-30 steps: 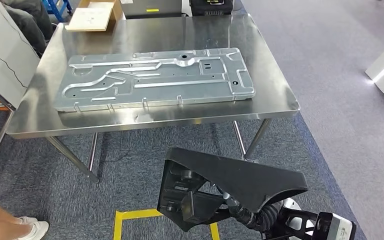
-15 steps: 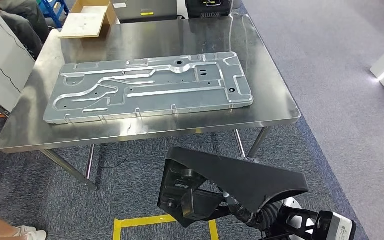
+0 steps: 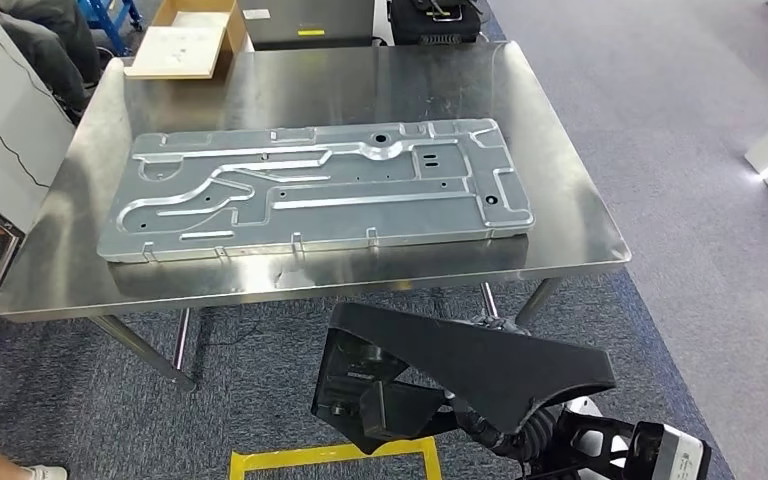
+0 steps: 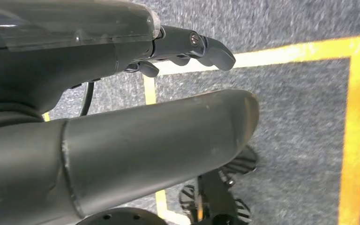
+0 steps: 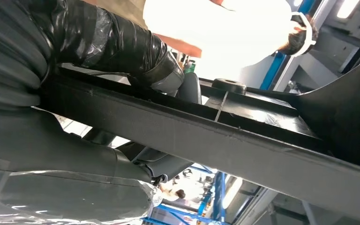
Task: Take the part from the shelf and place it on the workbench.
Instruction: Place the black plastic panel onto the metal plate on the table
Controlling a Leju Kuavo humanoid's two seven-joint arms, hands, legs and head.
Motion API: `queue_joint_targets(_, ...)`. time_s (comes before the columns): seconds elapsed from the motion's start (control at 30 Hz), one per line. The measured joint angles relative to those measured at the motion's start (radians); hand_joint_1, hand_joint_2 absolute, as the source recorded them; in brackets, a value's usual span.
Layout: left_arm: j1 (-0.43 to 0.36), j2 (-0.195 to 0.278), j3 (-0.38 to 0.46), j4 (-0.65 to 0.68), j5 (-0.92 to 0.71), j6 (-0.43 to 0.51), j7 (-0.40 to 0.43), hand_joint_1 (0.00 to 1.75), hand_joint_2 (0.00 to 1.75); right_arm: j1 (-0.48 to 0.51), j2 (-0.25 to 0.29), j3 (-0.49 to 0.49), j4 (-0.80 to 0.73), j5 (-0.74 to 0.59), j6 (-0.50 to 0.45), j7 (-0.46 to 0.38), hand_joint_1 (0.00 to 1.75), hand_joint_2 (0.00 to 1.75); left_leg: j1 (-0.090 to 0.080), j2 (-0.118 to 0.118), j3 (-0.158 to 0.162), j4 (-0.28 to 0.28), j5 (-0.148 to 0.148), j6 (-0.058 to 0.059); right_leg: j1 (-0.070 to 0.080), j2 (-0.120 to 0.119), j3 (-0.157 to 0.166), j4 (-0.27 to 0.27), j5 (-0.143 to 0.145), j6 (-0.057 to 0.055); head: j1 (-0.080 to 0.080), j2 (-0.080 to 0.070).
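A black plastic part (image 3: 470, 365) is held low in front of the robot, near its body, short of the steel workbench (image 3: 560, 215). The right hand (image 5: 122, 47) is clamped on it. The left hand (image 4: 187, 44) hangs over the carpet, fingers loosely curled, holding nothing. A large metal panel (image 3: 310, 190) lies flat on the workbench.

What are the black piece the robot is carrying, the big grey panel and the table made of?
The black part looks like moulded matte plastic: dull surface, ribs underneath. The panel seems stamped sheet metal, satin grey with pressed ridges and punched holes. The workbench is likely brushed stainless steel, mirroring the panel's edge.
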Motion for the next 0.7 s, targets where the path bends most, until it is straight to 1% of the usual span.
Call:
queue_joint_targets(0.03, 0.0, -0.002, 0.0, 0.0, 0.0, 0.0, 0.0, 0.0, 0.0, 0.0, 0.0, 0.0, 0.0, 0.0, 0.0, 0.0, 1.73, 1.75, -0.001, -0.001, 0.01, -0.001, -0.008, -0.002, 0.005, 0.0, 0.022, -0.066, 0.044, -0.01, 0.0, 0.0)
queue_joint_targets(0.07, 0.0, -0.004, 0.0, 0.0, 0.0, 0.0, 0.0, 0.0, 0.0, -0.001, 0.0, 0.0, 0.0, 0.0, 0.0, 0.0, 1.73, 1.75, -0.002, -0.002, 0.018, -0.002, -0.014, -0.006, 0.011, 0.0, 0.042, -0.123, 0.074, -0.02, 0.0, 0.0)
queue_joint_targets(0.1, -0.001, -0.006, 0.0, 0.001, -0.001, -0.001, 0.0, 0.0, 0.0, -0.001, 0.0, 0.0, 0.001, 0.0, 0.0, -0.001, 1.73, 1.75, -0.001, -0.003, 0.021, -0.003, -0.019, -0.011, 0.016, -0.001, 0.055, -0.16, 0.086, -0.027, 0.0, 0.0)
queue_joint_targets(0.13, -0.002, -0.008, 0.0, 0.001, -0.001, -0.001, 0.0, 0.0, 0.0, -0.002, 0.001, 0.0, 0.001, 0.0, 0.0, -0.002, 1.73, 1.75, 0.0, -0.002, 0.021, -0.007, -0.021, -0.016, 0.02, 0.0, 0.06, -0.172, 0.081, -0.032, 0.0, 0.0)
queue_joint_targets(0.17, -0.003, -0.007, 0.0, 0.001, -0.001, -0.002, -0.001, 0.0, 0.0, -0.003, 0.001, 0.0, 0.001, 0.0, 0.0, -0.002, 1.73, 1.75, 0.0, -0.002, 0.024, -0.011, -0.022, -0.022, 0.021, 0.001, 0.062, -0.183, 0.079, -0.035, 0.0, 0.0)
queue_joint_targets(0.23, -0.005, -0.007, 0.0, 0.0, -0.001, -0.004, -0.002, 0.0, 0.0, -0.004, 0.002, 0.0, 0.0, 0.0, 0.0, -0.003, 1.73, 1.75, 0.0, 0.001, 0.028, -0.012, -0.032, -0.032, 0.013, 0.002, 0.077, -0.204, 0.076, -0.039, 0.0, 0.0)
queue_joint_targets(0.27, -0.006, -0.007, 0.0, 0.0, -0.002, -0.005, -0.002, 0.0, 0.0, -0.005, 0.002, 0.0, -0.001, 0.0, 0.0, -0.003, 1.73, 1.75, 0.0, 0.002, 0.02, 0.012, -0.046, -0.036, 0.008, 0.001, 0.088, -0.214, 0.076, -0.042, 0.0, 0.0)
queue_joint_targets(0.3, -0.007, -0.008, 0.0, 0.0, -0.002, -0.005, -0.003, 0.0, 0.0, -0.007, 0.002, 0.0, -0.001, 0.0, 0.0, -0.004, 1.73, 1.75, 0.0, 0.003, -0.001, 0.057, -0.068, -0.041, 0.004, 0.0, 0.098, -0.221, 0.074, -0.044, -0.001, 0.0)
queue_joint_targets(0.33, -0.008, -0.008, 0.0, 0.0, -0.002, -0.006, -0.003, 0.0, 0.0, -0.009, 0.002, 0.0, -0.001, 0.0, 0.001, -0.004, 1.73, 1.75, 0.002, 0.003, -0.037, 0.123, -0.093, -0.045, 0.005, -0.002, 0.105, -0.224, 0.07, -0.047, -0.001, 0.0)
queue_joint_targets(0.37, -0.007, -0.007, 0.0, 0.0, -0.002, -0.006, -0.003, 0.0, 0.0, -0.01, 0.002, 0.0, -0.001, 0.001, 0.002, -0.004, 1.73, 1.75, 0.004, 0.003, -0.08, 0.194, -0.116, -0.049, 0.005, -0.003, 0.109, -0.223, 0.065, -0.049, -0.001, 0.0)
queue_joint_targets(0.4, -0.006, -0.006, 0.001, 0.0, -0.002, -0.006, -0.002, 0.0, 0.0, -0.01, 0.002, 0.0, -0.001, 0.002, 0.003, -0.005, 1.73, 1.75, 0.005, 0.003, -0.118, 0.248, -0.126, -0.053, 0.004, -0.003, 0.113, -0.221, 0.059, -0.049, -0.001, 0.0)
queue_joint_targets(0.43, -0.004, -0.005, 0.002, 0.0, -0.002, -0.004, 0.002, 0.0, 0.0, -0.009, 0.002, 0.0, -0.001, 0.003, 0.005, -0.006, 1.73, 1.75, 0.007, 0.003, -0.142, 0.271, -0.115, -0.056, 0.004, -0.002, 0.119, -0.219, 0.052, -0.048, -0.001, 0.0)
queue_joint_targets(0.47, -0.002, -0.003, 0.004, 0.0, -0.002, 0.0, 0.009, 0.0, 0.0, -0.009, 0.002, 0.0, -0.001, 0.004, 0.006, -0.008, 1.73, 1.75, 0.009, 0.003, -0.146, 0.252, -0.082, -0.059, 0.003, 0.0, 0.125, -0.215, 0.045, -0.047, -0.001, 0.0)
queue_joint_targets(0.5, -0.001, -0.002, 0.006, 0.0, -0.002, 0.005, 0.018, 0.0, 0.0, -0.009, 0.002, 0.0, -0.001, 0.006, 0.006, -0.009, 1.73, 1.75, 0.011, 0.003, -0.132, 0.196, -0.032, -0.06, 0.002, 0.001, 0.134, -0.211, 0.035, -0.044, -0.001, 0.0)
queue_joint_targets(0.53, 0.001, 0.001, 0.009, 0.0, -0.002, 0.011, 0.029, 0.0, 0.0, -0.009, 0.002, 0.0, -0.001, 0.007, 0.007, -0.01, 1.73, 1.75, 0.012, 0.004, -0.108, 0.132, 0.01, -0.059, 0.001, 0.002, 0.143, -0.208, 0.026, -0.04, -0.001, 0.0)
queue_joint_targets(0.57, 0.002, 0.004, 0.013, 0.0, -0.002, 0.017, 0.04, 0.0, 0.0, -0.009, 0.002, -0.001, -0.001, 0.009, 0.008, -0.011, 1.73, 1.75, 0.011, 0.004, -0.085, 0.074, 0.041, -0.057, 0.002, 0.003, 0.15, -0.206, 0.018, -0.035, -0.001, 0.0)
queue_joint_targets(0.6, 0.003, 0.007, 0.016, 0.0, -0.002, 0.024, 0.05, 0.0, 0.0, -0.008, 0.002, -0.002, -0.001, 0.01, 0.01, -0.012, 1.73, 1.75, 0.009, 0.003, -0.068, 0.035, 0.053, -0.053, 0.003, 0.004, 0.153, -0.204, 0.014, -0.03, -0.001, 0.0)
queue_joint_targets(0.67, 0.006, 0.018, 0.019, 0.0, -0.003, 0.038, 0.07, 0.0, 0.0, -0.008, 0.002, -0.006, -0.002, 0.013, 0.012, -0.013, 1.73, 1.75, 0.004, 0.003, -0.06, 0.013, 0.047, -0.041, 0.006, 0.004, 0.151, -0.205, 0.011, -0.021, -0.001, 0.0)
queue_joint_targets(0.7, 0.007, 0.024, 0.021, 0.0, -0.003, 0.044, 0.077, 0.0, 0.0, -0.008, 0.001, -0.01, -0.003, 0.016, 0.011, -0.014, 1.73, 1.75, 0.005, 0.003, -0.058, 0.008, 0.045, -0.034, 0.006, 0.004, 0.15, -0.206, 0.009, -0.017, -0.001, 0.0)
